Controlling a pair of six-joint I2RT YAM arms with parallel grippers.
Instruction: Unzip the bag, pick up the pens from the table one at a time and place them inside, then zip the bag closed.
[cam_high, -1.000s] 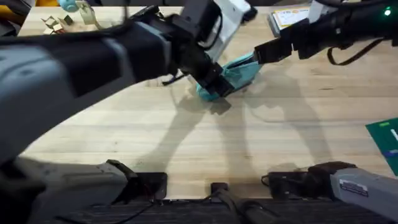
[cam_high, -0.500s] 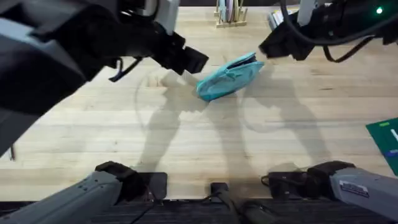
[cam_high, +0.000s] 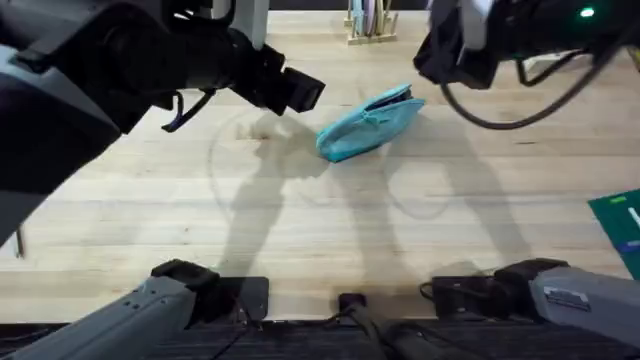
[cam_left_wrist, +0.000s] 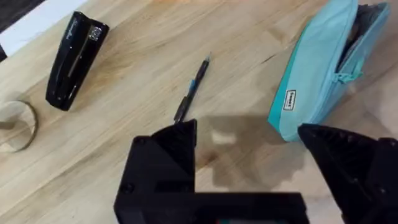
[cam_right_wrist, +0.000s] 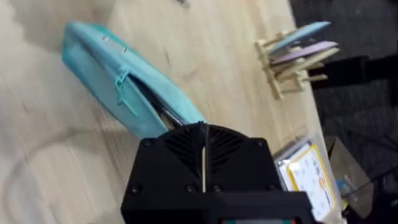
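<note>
Since half a second ago, we are seeing the left arm lifting away from the bag (cam_high: 368, 124), which is lying alone, slanted, on the pale plank-seamed bench (cam_high: 300, 220) between both arms. From overhead, the left gripper (cam_high: 296, 92) is hovering just beside the bag's lower end; the right gripper (cam_high: 447, 55) is hanging near its upper end.

In the left wrist view, we are counting one slim black pen (cam_left_wrist: 193, 88) lying between one glossy black stapler (cam_left_wrist: 76, 59) and the soft teal pouch, whose small white label is unreadable. The left jaws are standing wide apart, empty.

In the right wrist view, the zipper is gaping partly open; the right jaws are pressed together, holding nothing.
</note>
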